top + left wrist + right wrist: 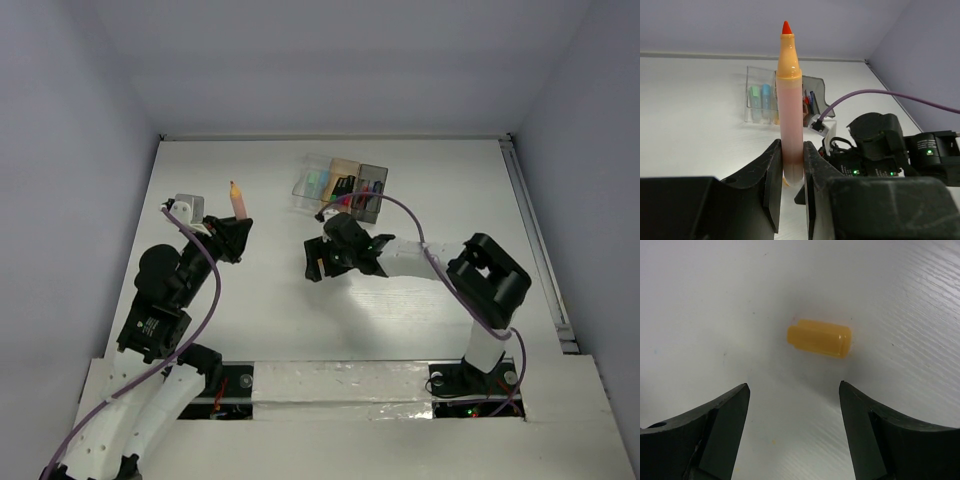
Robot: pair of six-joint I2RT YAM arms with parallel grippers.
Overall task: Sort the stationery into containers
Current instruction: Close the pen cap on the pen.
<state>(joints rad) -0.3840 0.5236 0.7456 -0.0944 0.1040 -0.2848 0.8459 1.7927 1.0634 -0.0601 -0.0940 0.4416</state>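
My right gripper [792,386] hangs open above the orange cap [819,338]; I should turn to pinch its long sides, not its ends. My left gripper [791,150] clamps the marker [790,100] upright.

The table [920,300] is white-painted board, its fine grain showing through a satin coat. The marker [790,115] has a smooth, glossy barrel of translucent pale pink plastic and a matt red tip. The loose cap [819,338] is smooth amber plastic, softly shiny. The left end effector [791,150] and right end effector [793,386] are matt black plastic, faintly rough. The containers [342,185] are glossy see-through plastic: clear, tan, smoky grey. The cable [875,91] has a smooth purple sheath.
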